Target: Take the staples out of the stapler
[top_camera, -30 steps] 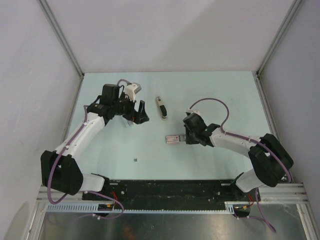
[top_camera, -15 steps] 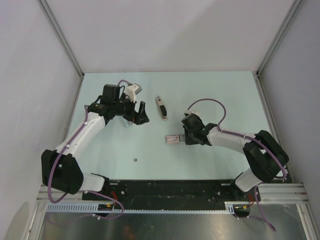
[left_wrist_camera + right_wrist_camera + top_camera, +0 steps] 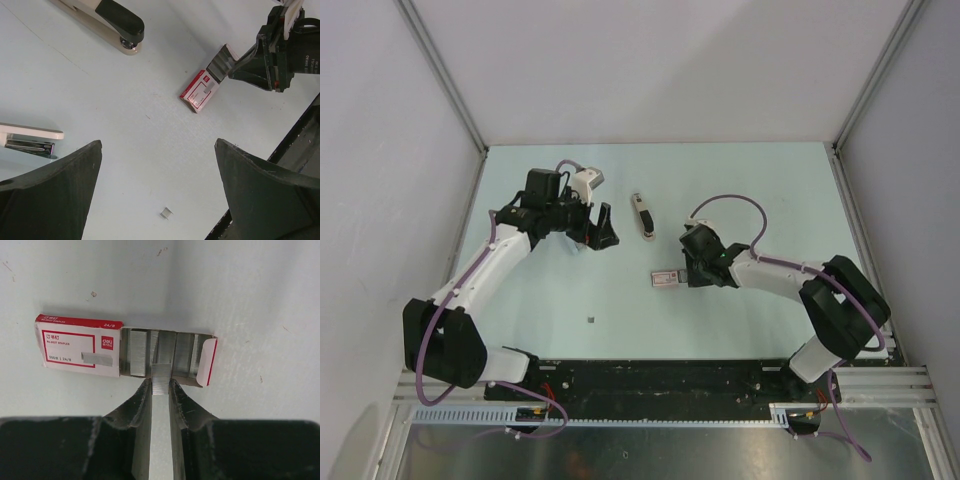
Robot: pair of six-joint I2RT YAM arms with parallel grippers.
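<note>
The stapler (image 3: 642, 216) is a slim beige bar with a black end, lying on the table between the arms; its black end (image 3: 120, 22) shows at the top left of the left wrist view. My right gripper (image 3: 688, 277) (image 3: 160, 385) is shut on a short strip of staples (image 3: 161, 376) at the open drawer of a red-and-white staple box (image 3: 666, 278) (image 3: 80, 345) (image 3: 200, 91). Off to the stapler's left, my left gripper (image 3: 597, 232) (image 3: 157, 145) hangs open above bare table, holding nothing.
A small loose clump of staples (image 3: 591, 320) (image 3: 166, 213) lies near the front of the table. A white bar with a chrome strip (image 3: 30, 137) lies at the left edge of the left wrist view. The black base rail (image 3: 660, 380) runs along the near edge.
The right arm's forearm and elbow have swung slightly to the left while its gripper stays at the staple box. The left arm has not moved.
</note>
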